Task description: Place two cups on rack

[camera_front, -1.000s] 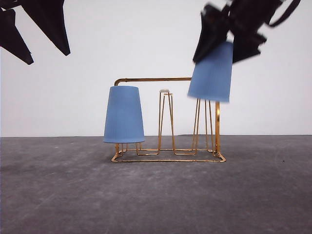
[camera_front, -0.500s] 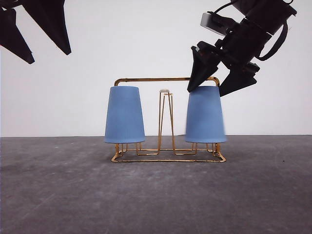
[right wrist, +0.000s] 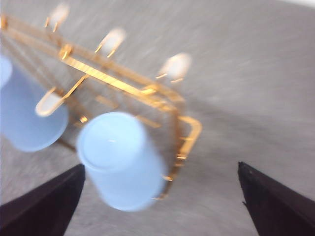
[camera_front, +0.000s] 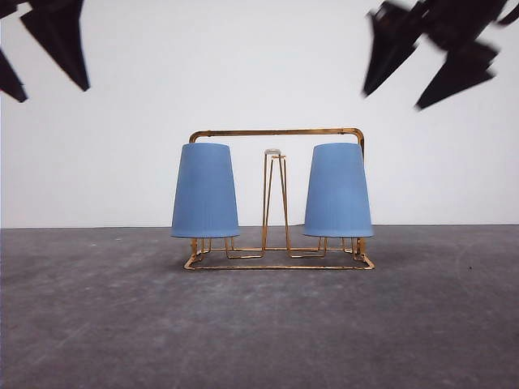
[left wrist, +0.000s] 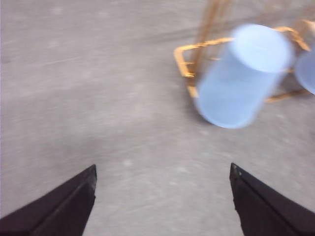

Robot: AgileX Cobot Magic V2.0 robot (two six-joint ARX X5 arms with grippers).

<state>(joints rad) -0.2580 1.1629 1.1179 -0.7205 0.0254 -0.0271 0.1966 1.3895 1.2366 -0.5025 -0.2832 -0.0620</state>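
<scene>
Cups now sit on the rack [camera_front: 280,258], both upside down: the left cup [camera_front: 205,191] over the prong at the rack's left end, the right cup [camera_front: 338,191] over the prong at its right end, with the bare middle prong [camera_front: 274,198] standing between them. A second ago the right cup hung in the right gripper [camera_front: 430,58] above that end prong; half a second ago it had dropped onto the prong with the fingers just at its top. Now the right gripper has let go and risen up and to the right of the rack, jaws spread and holding nothing, blurred by its own motion. The right cup stands well below it and to its left, touched by nothing but the rack.

The left gripper [camera_front: 45,49] hangs high and to the left of the rack, also spread and empty, well apart from the left cup. From its wrist camera that cup [left wrist: 243,76] shows ahead of the fingers, not between them.

Judged from how they stand, both cups look seated squarely, rims level just above the rack's base, so the task seems complete and only the arms' retreat is left.
</scene>
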